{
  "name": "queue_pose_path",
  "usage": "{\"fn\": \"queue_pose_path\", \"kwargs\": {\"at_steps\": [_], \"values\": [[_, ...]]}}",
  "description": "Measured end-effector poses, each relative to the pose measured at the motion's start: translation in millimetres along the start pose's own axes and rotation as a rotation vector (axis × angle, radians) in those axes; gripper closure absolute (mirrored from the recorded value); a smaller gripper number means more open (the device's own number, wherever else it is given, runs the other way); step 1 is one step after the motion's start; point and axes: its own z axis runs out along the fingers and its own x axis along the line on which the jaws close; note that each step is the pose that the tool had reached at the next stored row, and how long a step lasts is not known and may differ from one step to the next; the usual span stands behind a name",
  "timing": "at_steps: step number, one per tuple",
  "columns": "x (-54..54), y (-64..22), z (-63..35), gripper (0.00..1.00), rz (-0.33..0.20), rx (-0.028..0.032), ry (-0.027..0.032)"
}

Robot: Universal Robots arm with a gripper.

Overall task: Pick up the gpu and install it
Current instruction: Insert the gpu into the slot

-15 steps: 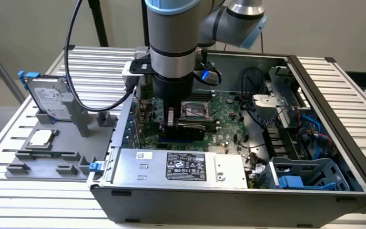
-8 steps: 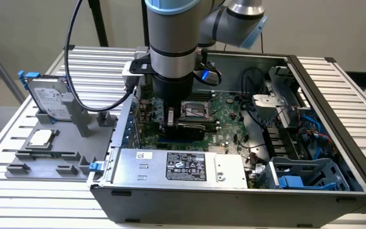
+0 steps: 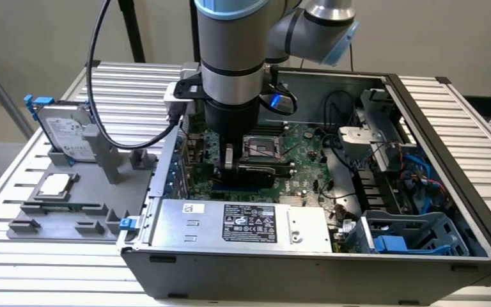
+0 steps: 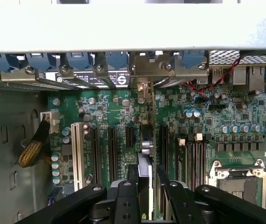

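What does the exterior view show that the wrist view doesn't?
Exterior view: the hard drive upright on a grey rack outside the case, the power supply, and the arm reaching down into the case. Wrist view: the card slots and the gpu seen edge-on, standing in the hand over the slots. Both: the gpu, the green motherboard and the CPU socket.

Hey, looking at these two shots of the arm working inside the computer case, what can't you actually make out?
- gpu: edge-on in the wrist view, faces unseen there.
- gripper: far fingertip hidden in the exterior view.
- Slot seating: hidden under the gpu.
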Motion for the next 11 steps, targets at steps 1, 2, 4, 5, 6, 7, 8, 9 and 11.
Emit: {"fn": "queue_pose_path", "kwargs": {"at_steps": [1, 2, 4, 5, 6, 7, 8, 9, 11], "values": [[-0.2, -0.1, 0.3, 1.0, 0.0, 0.0005, -0.0006], [-0.3, -0.1, 0.1, 1.0, 0.0, 0.0002, -0.0006], [-0.3, 0.1, -0.1, 1.0, 0.0, -0.0001, 0.0], [-0.3, 0.1, -0.2, 1.0, 0.0, -0.0002, 0.0004], [-0.3, 0.1, -0.2, 1.0, 0.0, -0.0002, 0.0006], [-0.3, 0.1, -0.2, 1.0, 0.0, -0.0002, 0.0007], [-0.2, 0.1, -0.2, 1.0, 0.0, -0.0002, 0.0011], [-0.2, 0.2, -0.2, 1.0, 0.0, -0.0002, 0.0012], [-0.3, 0.1, -0.2, 1.0, 0.0, -0.0001, 0.0016]]}}
